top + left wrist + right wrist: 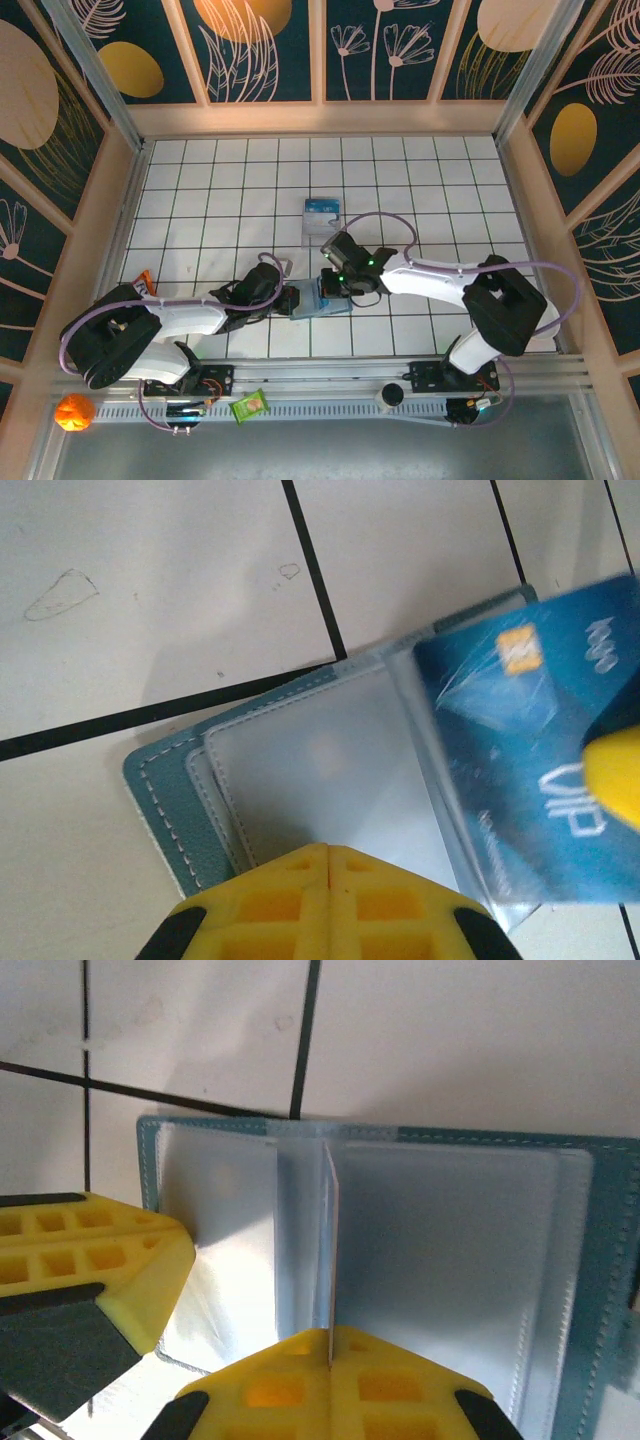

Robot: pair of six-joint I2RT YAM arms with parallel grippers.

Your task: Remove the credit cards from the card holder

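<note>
The teal card holder (318, 305) lies open on the white tiles between my two grippers, its pale inner pockets (330, 770) facing up. My left gripper (328, 848) is shut with nothing between its fingers, and its tips rest on the holder's left panel. My right gripper (330, 1332) is shut on a blue credit card (520, 770). That card stands edge-on (328, 1240) over the holder's fold, tilted up above the right panel. From above, the left gripper (292, 299) and right gripper (335, 287) meet over the holder. The left gripper's yellow fingers (90, 1260) sit at the holder's left edge.
A clear plastic case with a blue-and-white insert (322, 215) lies a few tiles behind the holder. A small orange item (146, 282) sits by the left wall. An orange ball (74, 411), a green packet (250, 404) and a white roll (391, 395) rest on the near rail.
</note>
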